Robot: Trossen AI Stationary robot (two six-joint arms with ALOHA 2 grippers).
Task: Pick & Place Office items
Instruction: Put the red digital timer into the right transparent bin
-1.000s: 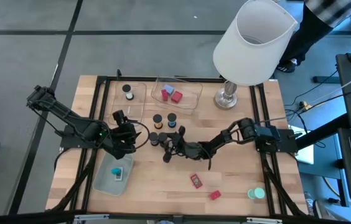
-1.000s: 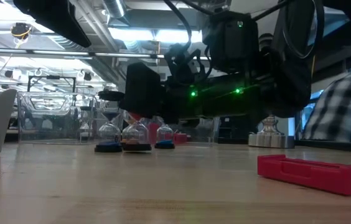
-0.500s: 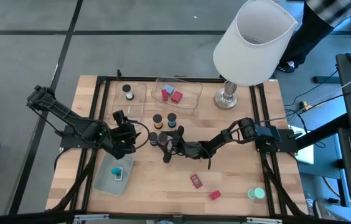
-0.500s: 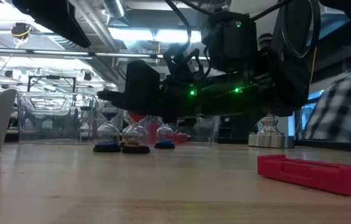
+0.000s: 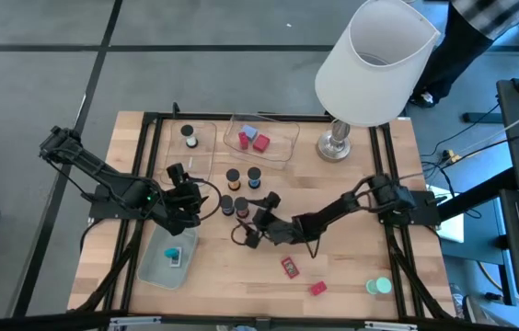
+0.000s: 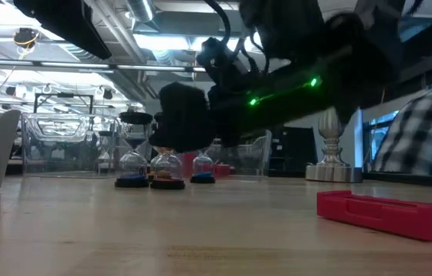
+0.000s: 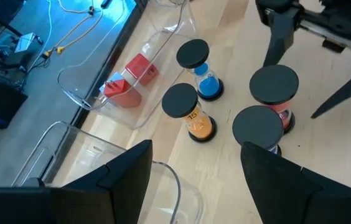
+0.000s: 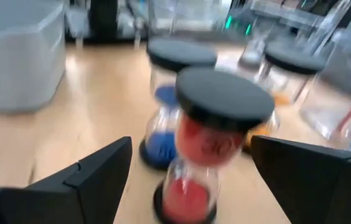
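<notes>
I have the right gripper (image 5: 244, 235) low over the middle of the bench, its fingers (image 8: 94, 174) spread wide and holding nothing. A red sand timer (image 8: 206, 143) stands upright just ahead of it, with a blue timer (image 8: 166, 106) behind that. The left gripper (image 7: 197, 152) hangs towards the bench's left edge, jaws apart and empty, looking at four black-capped timers (image 7: 188, 112) standing close together. Two red blocks (image 5: 253, 140) lie in the clear tray (image 5: 287, 147) at the far edge. A teal block (image 5: 175, 254) sits in the pale green tray (image 5: 154, 267) near the front left corner. A flat red piece (image 6: 384, 212) lies near the front edge.
</notes>
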